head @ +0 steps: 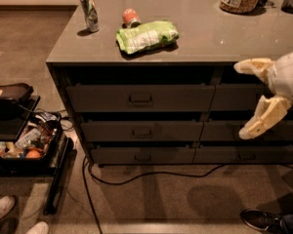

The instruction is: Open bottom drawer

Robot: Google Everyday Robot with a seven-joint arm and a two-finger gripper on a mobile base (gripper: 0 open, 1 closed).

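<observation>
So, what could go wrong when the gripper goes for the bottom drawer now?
The open gripper hangs before the right stack, far from the bottom drawer; it may take the matching right drawer instead. The cable on the floor lies just below the drawer front and could snag.

grey-brown bottom drawer (142, 155) w/ dark handle, cream claw (247, 100) at right by right stack, fingers apart, grey desk (205, 38), green-white bag (146, 35), red can (131, 17)
</observation>
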